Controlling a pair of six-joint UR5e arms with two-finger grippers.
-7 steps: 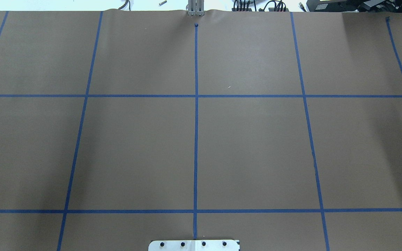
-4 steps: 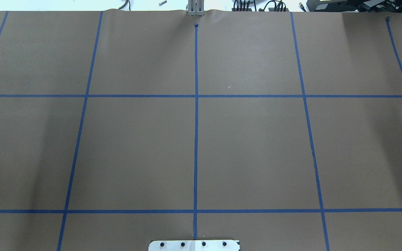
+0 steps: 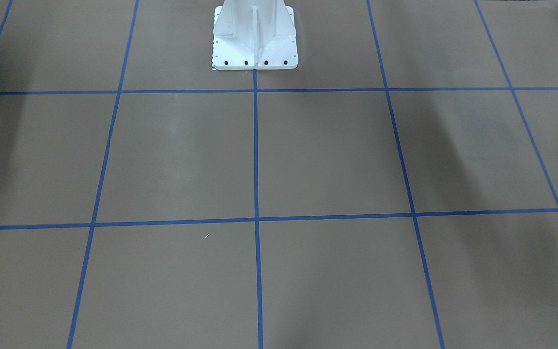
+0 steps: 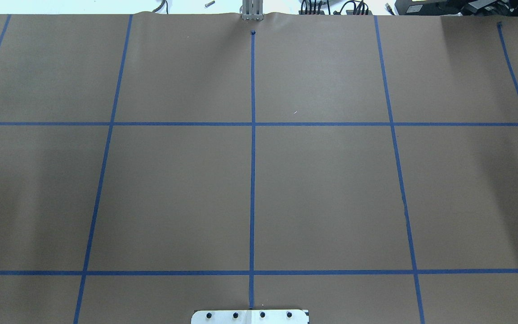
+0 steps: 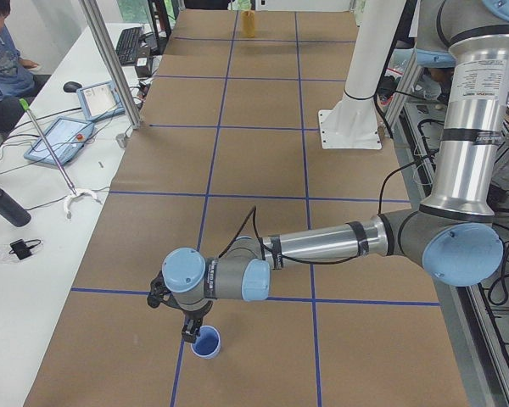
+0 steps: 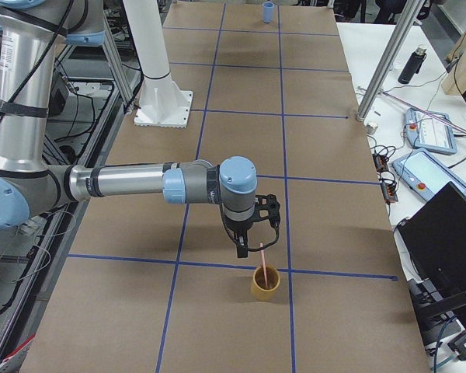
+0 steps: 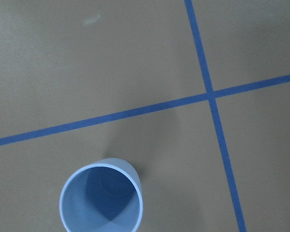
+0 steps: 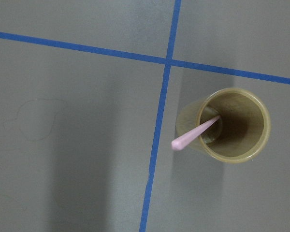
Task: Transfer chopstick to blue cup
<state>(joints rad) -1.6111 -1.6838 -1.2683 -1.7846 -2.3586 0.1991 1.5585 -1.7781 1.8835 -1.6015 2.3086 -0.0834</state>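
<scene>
1 chopstick [image 8: 195, 131] in tan cup [image 8: 234, 157]; blue cup [image 7: 101, 199] nr tape line [image 7: 111, 116].

Light was even and diffuse from overhead, with no glare on the matte brown table [image 4: 331, 180]. Broad soft shadows lay toward both ends of it in the overhead and front-facing views. The white base [image 3: 255, 36] was bright, nearly washed out. Wrist views were sharp. The blue cup [image 7: 101, 200] was half-shaded inside. The yellow cup [image 8: 232, 124] and chopstick [image 8: 195, 133] threw faint, soft-edged shadows.
</scene>
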